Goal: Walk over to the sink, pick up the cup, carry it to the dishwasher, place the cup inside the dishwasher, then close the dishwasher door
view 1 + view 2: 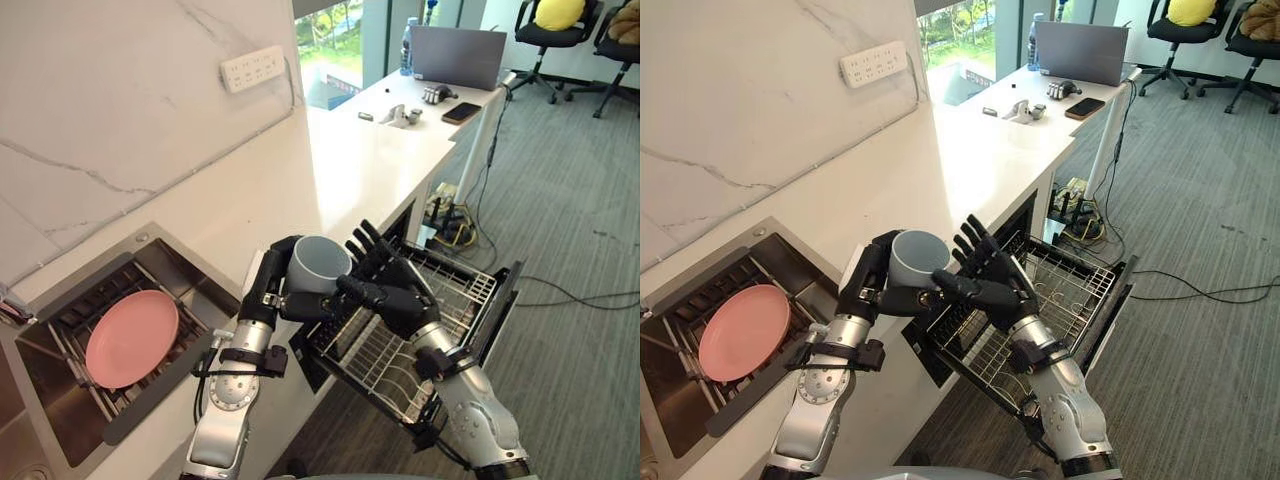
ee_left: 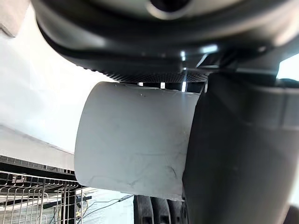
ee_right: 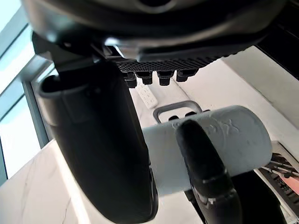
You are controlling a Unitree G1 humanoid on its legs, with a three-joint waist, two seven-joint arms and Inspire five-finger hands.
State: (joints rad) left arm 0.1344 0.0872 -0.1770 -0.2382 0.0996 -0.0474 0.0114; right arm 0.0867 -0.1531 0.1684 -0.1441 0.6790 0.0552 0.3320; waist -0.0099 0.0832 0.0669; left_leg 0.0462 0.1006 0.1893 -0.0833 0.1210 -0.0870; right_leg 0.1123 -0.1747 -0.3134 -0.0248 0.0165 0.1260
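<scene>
Cup (image 1: 318,262): grey, mouth facing up, held in the air at the counter's front edge, above the left corner of the pulled-out rack.
Left hand (image 1: 268,292): my fingers and thumb are curled round the cup's wall from the left and below. My left wrist view shows the cup's grey side (image 2: 135,140) lying against the palm.
Right hand (image 1: 398,298): my fingers are straight and fanned apart, pointing up and away along the cup's right side. The thumb reaches left at the cup's near side toward my left hand. The hand is just beside the cup, but I cannot tell whether it touches.
Rack (image 1: 450,295): wire basket, drawn out from under the counter, directly below and right of both hands.
Dishwasher door (image 1: 503,300): dark, dropped open on the rack's right side.
Counter (image 1: 345,165): white, running from near left to far right.
Sink (image 1: 150,248): steel, set in the counter at the near left, well apart from the cup.
Plate (image 1: 132,338): pink, lying on the grid inside the sink.
Power strip (image 1: 253,68): white, on the marble wall above the counter.
Laptop (image 1: 458,56): grey, at the counter's far end, with a dark phone (image 1: 461,112) just in front.
</scene>
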